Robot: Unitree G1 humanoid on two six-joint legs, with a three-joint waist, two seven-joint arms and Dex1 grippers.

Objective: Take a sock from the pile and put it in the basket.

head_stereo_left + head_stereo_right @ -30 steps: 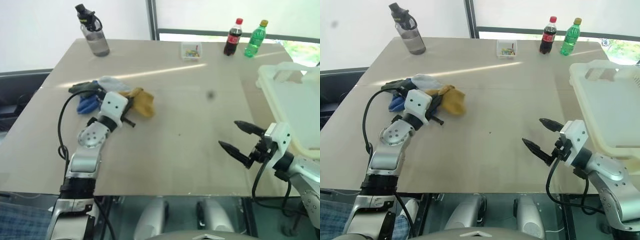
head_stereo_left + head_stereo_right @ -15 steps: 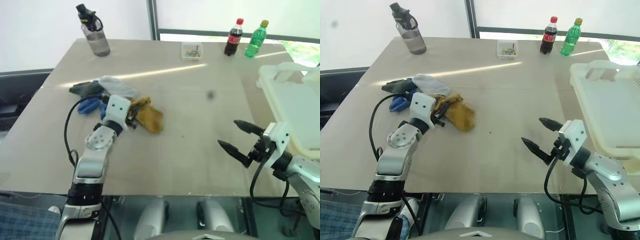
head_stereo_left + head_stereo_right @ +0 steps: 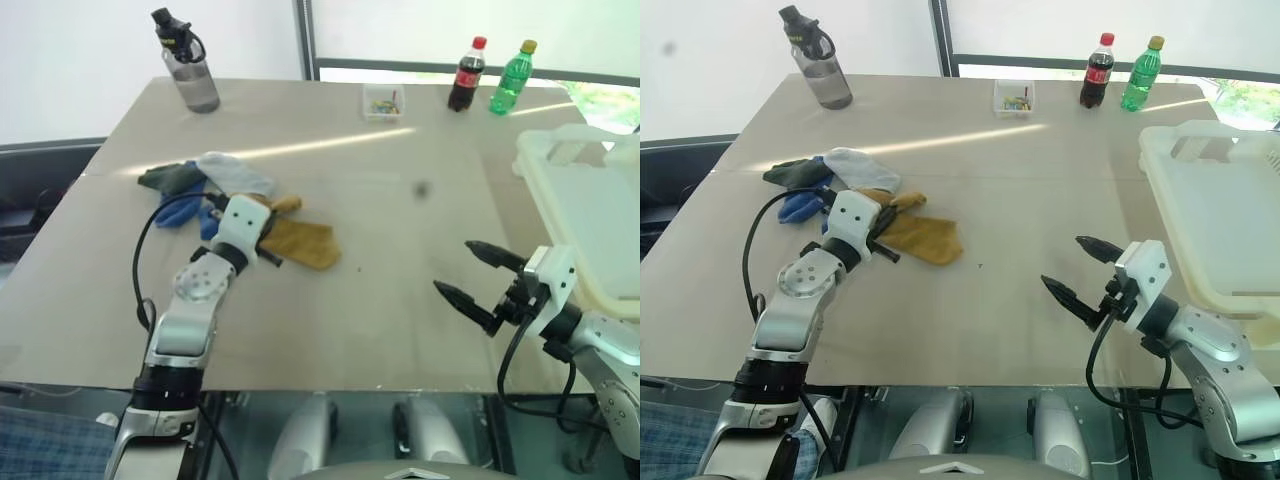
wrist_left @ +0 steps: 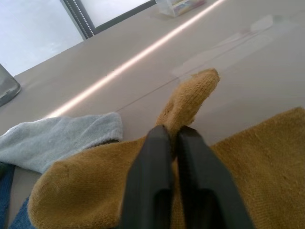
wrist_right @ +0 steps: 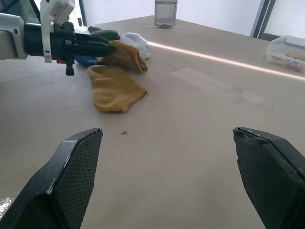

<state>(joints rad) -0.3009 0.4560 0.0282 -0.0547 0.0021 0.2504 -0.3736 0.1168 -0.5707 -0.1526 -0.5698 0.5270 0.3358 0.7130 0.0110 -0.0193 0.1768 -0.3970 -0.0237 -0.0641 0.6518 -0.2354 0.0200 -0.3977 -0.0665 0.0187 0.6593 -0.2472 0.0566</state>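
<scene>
Two yellow socks lie at the near edge of the pile, one flat on the table, one bunched behind it.

- Sock: mustard knit, spread flat at the edge of the heap, its heap-side end under the left gripper. Though touching the second yellow sock, it can likely be lifted alone.
- Left gripper: fingers pressed together, low over the yellow knit; in the left wrist view they sit closed on or against the sock, though whether fabric is truly pinched cannot be told.
- Second yellow sock: folded, lying beyond the fingertips, touching the grey sock.
- Pile: blue, light grey and dark socks heaped together on the table's left side.
- Basket: whitish bin at the table's right edge, well apart from the sock; the carry must cross the tabletop.
- Right gripper: jaws spread wide, holding nothing, hovering near the basket, probably waiting.
- Far edge: water bottle, small clear box, cola bottle, green bottle; none in the way.
</scene>
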